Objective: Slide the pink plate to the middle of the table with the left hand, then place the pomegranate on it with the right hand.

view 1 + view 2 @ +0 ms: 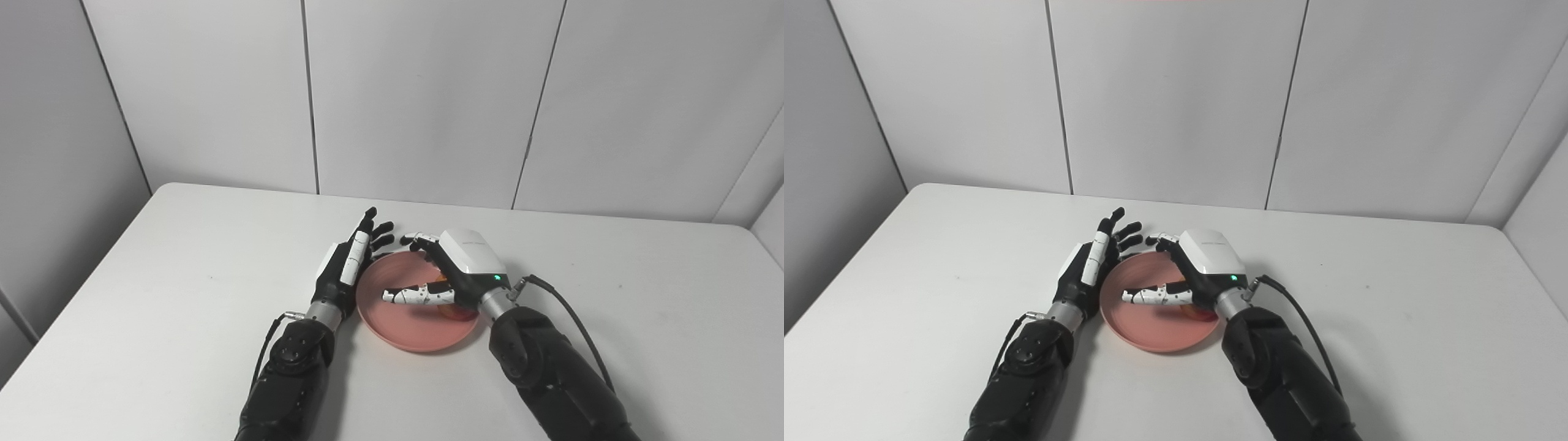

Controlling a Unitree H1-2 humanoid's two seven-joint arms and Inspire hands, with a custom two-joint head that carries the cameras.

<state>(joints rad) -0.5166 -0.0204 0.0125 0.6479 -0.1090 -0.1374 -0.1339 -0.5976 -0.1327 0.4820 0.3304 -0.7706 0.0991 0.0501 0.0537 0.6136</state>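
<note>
The right hand (456, 269) is reaching over the pink plate (404, 331) and hiding nearly all of the pomegranate (456, 313), of which only a reddish-orange sliver is showing beneath the palm at the plate's right side, so whether the fingers are gripping it or merely hovering cannot be told. The left hand (346, 266) is standing edge-on with fingers spread and holding nothing, just beside the plate's left rim. The plate is sitting near the middle of the white counter (153, 294), leaving broad room on either side.
</note>
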